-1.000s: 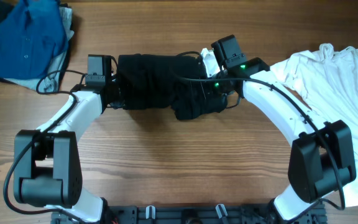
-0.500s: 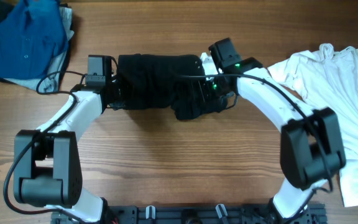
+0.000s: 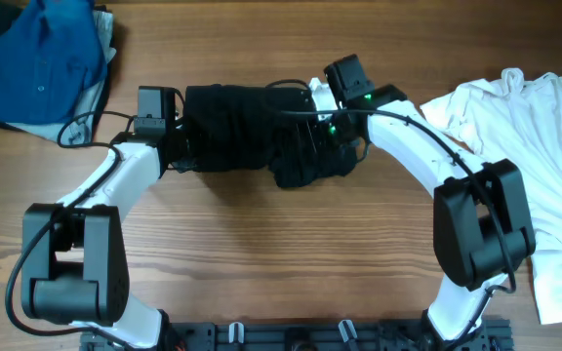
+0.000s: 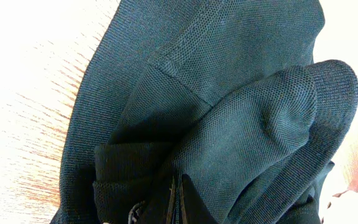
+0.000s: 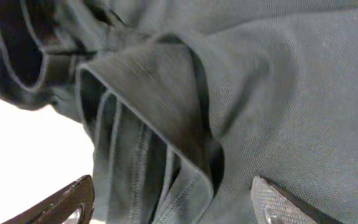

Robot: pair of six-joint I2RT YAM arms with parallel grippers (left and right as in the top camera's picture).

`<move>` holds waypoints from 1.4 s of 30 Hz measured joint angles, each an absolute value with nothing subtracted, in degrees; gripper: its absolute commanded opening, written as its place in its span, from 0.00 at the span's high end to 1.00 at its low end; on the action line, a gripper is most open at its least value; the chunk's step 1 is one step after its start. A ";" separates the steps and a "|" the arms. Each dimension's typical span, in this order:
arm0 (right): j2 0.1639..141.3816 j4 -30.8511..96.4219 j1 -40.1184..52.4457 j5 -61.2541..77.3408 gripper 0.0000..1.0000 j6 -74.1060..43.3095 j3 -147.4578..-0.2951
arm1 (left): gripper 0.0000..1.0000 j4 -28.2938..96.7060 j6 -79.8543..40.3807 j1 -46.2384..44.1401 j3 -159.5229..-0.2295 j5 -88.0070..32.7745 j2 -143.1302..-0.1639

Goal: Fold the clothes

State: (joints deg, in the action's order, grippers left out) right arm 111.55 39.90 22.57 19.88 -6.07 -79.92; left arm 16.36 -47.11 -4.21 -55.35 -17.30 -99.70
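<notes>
Your black T-shirt (image 3: 242, 127) lies bunched in a long heap at the middle of the wooden surface (image 3: 261, 253), toward the far edge. Your left claw (image 4: 176, 190) is pressed together in the fabric at its left end. Your right claw (image 5: 179, 202) hangs spread over the folds at its right end.

Black shirt (image 4: 229, 93) folds bury the tips of the left claw (image 4: 178, 200), the right claw (image 5: 173, 202) is cut by the bottom edge, and overhead the white shirt (image 3: 544, 136) and blue shirt (image 3: 37, 58) run off frame.
</notes>
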 measured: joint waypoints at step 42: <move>118.74 46.06 28.62 24.47 0.41 -9.47 -86.08 | 0.96 16.27 -47.11 -4.21 -55.35 -17.23 -99.70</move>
State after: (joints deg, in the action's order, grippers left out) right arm 118.74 46.06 28.62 24.47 -9.47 -86.08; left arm 16.27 -47.11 -4.21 -55.35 -17.23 -99.70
